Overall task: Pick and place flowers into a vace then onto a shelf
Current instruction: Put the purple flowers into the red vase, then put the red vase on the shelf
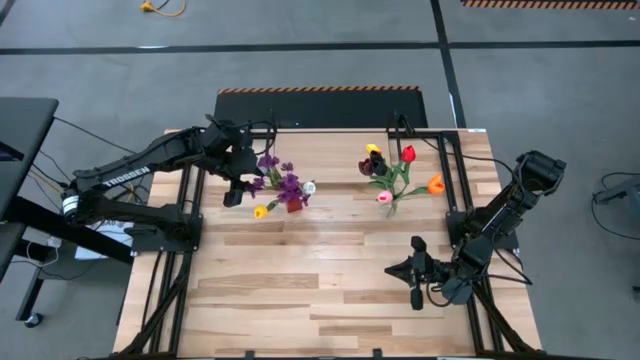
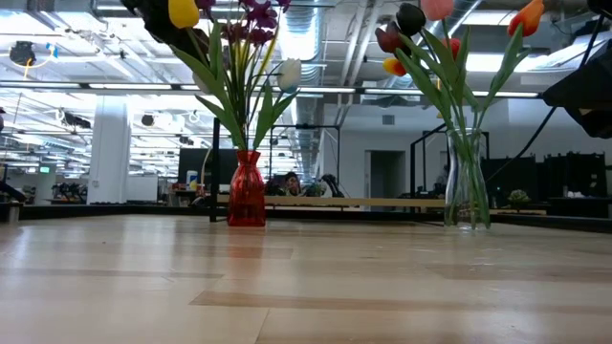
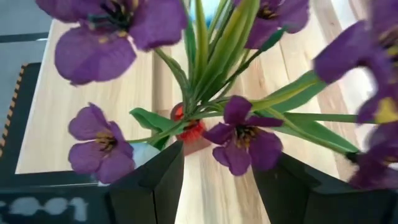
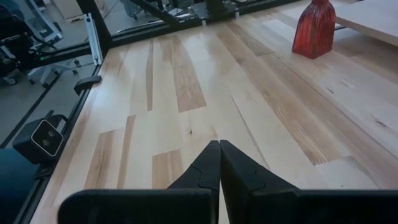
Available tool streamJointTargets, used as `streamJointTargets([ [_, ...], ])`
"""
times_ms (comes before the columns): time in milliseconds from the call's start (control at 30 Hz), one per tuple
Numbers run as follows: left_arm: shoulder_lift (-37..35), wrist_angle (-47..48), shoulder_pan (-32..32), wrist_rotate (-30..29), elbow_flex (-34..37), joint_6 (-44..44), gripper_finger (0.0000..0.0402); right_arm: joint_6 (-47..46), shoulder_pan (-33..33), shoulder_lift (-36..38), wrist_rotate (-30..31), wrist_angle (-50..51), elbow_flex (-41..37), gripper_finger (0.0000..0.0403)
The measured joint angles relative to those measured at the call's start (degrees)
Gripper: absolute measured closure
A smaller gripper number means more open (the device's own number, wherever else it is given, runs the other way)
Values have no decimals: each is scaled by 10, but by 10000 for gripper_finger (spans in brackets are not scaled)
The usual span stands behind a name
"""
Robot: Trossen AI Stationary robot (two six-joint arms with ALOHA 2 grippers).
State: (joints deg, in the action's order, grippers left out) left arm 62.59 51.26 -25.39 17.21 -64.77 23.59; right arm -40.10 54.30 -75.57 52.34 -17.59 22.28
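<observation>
High view shows, at the left, the left gripper (image 1: 236,190) hanging above the red glass vase (image 1: 294,204), which stands on the plank tabletop (image 1: 330,290) and already holds a purple-blossomed sprig (image 1: 270,162), a yellow tulip (image 1: 260,212) and a white tulip (image 1: 309,187); in the left wrist view its two dark fingers (image 3: 155,186) stand apart short of the green stems, with the mouth of the vase below them. More to the right stands a clear glass vase (image 1: 391,207) with red, orange, yellow, pink and dark maroon tulips (image 1: 400,170); in the low view both vases are upright and well apart from each other. At the far right the right gripper (image 1: 417,271) waits low over the near part of the table, its jaws closed together on nothing, as the right wrist view shows.

By my judgement the flowers are mostly placed in vases; no loose flower lies on the table. The light wooden shelf (image 2: 382,203) on thin black legs shows behind the vases in the low view; the red vase does not seem to stand on it, so the moving to the shelf is left to do.
</observation>
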Motion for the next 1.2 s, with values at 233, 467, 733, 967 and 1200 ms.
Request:
streamJointTargets([
  [233, 0, 30, 0, -6, -26, -5, 226, 0, 0, 0, 0, 0, 0, 403],
  [467, 0, 73, 0, -12, -65, -13, 226, 0, 0, 0, -11, 0, 0, 403],
  [733, -44, 128, 19, -55, -113, -43, 227, 0, 0, 0, -13, 0, 0, 403],
  [967, -163, 91, 86, -102, -96, -165, 242, 0, -2, 0, -13, 0, 0, 403],
  [1200, -303, -75, 236, -103, 117, -294, 268, -5, -9, 0, -12, -1, 0, 403],
])
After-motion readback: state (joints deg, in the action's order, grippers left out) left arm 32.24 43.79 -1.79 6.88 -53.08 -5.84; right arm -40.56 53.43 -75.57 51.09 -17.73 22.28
